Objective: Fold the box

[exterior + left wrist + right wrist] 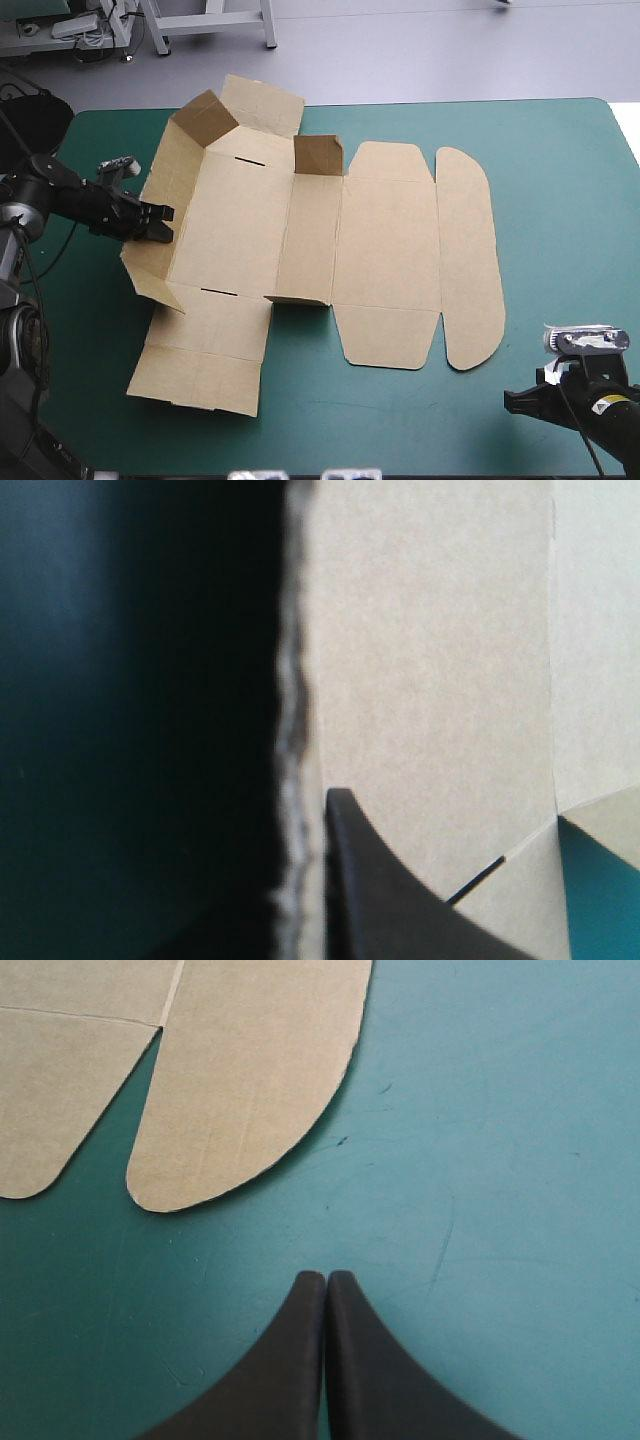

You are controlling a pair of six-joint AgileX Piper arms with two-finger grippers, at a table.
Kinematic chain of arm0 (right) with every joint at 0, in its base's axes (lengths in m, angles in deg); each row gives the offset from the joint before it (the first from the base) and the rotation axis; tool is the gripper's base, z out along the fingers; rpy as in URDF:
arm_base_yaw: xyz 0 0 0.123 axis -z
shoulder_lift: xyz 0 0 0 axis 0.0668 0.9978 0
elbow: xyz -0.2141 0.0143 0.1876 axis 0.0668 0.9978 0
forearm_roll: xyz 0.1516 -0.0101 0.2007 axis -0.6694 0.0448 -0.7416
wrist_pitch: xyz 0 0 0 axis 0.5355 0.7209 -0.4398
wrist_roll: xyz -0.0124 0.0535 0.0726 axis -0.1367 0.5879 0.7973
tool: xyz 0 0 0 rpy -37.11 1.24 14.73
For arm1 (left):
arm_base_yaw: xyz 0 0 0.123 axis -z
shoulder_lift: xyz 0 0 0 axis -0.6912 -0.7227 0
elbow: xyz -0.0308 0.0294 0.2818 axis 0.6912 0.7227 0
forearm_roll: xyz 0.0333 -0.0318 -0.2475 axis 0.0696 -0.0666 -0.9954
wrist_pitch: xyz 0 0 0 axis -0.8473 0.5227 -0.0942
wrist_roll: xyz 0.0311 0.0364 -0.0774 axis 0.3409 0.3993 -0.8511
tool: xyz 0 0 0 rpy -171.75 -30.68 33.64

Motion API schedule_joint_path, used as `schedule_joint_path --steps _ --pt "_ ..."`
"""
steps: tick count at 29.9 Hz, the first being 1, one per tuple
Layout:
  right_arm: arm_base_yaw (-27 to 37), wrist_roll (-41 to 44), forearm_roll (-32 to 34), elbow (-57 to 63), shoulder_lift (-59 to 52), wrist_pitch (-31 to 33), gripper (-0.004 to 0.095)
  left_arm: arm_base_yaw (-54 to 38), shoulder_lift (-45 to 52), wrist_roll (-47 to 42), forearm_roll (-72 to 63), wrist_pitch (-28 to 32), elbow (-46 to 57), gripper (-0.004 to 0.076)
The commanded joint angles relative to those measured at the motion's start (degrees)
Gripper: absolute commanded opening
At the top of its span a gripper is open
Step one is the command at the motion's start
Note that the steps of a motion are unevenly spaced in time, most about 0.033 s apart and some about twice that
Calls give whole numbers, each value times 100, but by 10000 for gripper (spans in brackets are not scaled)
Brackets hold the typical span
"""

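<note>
In the high view, the box (385,240), a cut sheet of brown board, is spread across the middle of the teal-green table cover (560,200). Its rounded lid flap is toward the right edge and its tray end toward the left edge. The long wall nearest the left edge is tilted up, tabs stand up along the far and near sides, and the rest lies mostly flat. The left gripper (160,222), with two broad black fingers, is set on the tilted wall's rim. The right gripper (518,400) is seen near the near right corner, well apart from the board.

In the left wrist view, one black finger (385,910) is pressed on the wall's inner face beside the ragged board edge. The other is hidden behind the sheet, so the wall is judged to be pinched.

In the right wrist view, the right gripper (326,1278) is shown with fingers pressed together over bare cover, the rounded flap ahead of it.

The step in hand is judged to be the raising of this wall. It is best swung about its crease until upright, without the sheet being dragged. The floor panel could be pressed down by the free gripper.
</note>
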Motion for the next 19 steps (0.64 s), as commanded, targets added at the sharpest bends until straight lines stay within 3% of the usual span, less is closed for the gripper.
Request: schedule_joint_path --steps 1,4,12,19 --pt "-1 -33 -84 -148 55 -247 -13 443 527 1007 -71 -421 -583 -9" --pt "-1 -33 -84 -148 55 -247 -13 969 662 1731 381 -408 -894 -9" --pt "-1 -21 -84 -148 55 -247 -13 2152 675 1731 1726 -267 -1696 -9" --pt "-1 -21 -84 -148 55 -247 -13 3187 675 1731 3060 488 -1920 -9"
